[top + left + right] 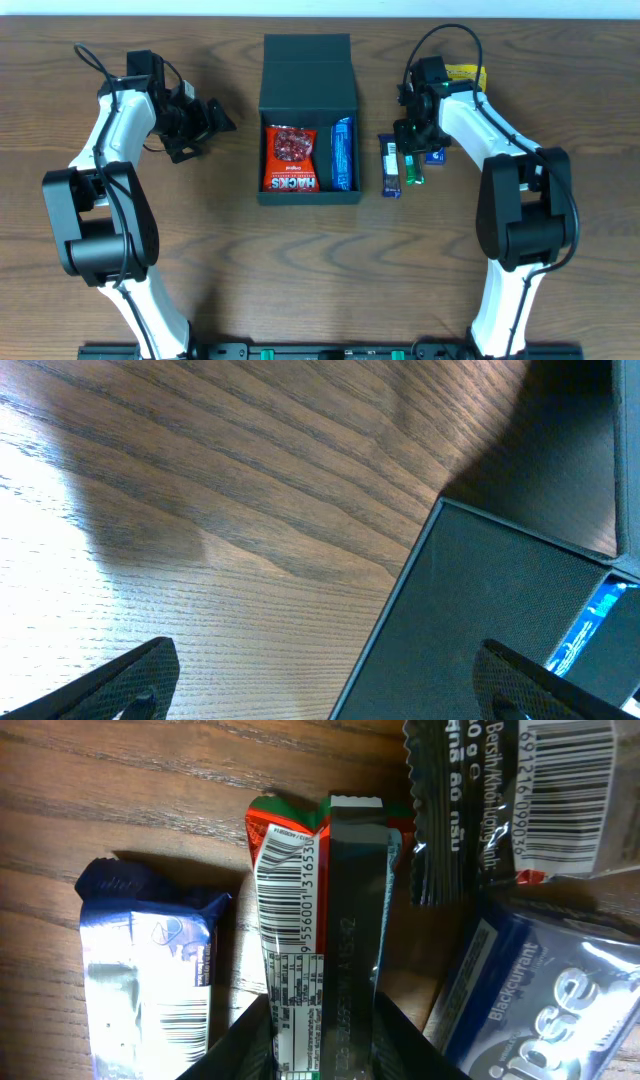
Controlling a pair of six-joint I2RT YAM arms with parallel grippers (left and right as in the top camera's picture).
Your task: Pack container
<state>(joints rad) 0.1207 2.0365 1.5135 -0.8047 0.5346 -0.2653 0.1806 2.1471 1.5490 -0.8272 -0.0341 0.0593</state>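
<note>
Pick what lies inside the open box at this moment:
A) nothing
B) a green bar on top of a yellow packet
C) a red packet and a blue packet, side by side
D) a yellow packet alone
C: the overhead view shows the red packet next to the blue packet inside the container.

Container (308,95) — red packet (291,158) inside

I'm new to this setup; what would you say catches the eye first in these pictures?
The open dark teal-black cardboard box in the middle, holding a red snack packet and a blue wrapped bar. Right of it, the right gripper straddles a barcoded red-and-green packet.
</note>
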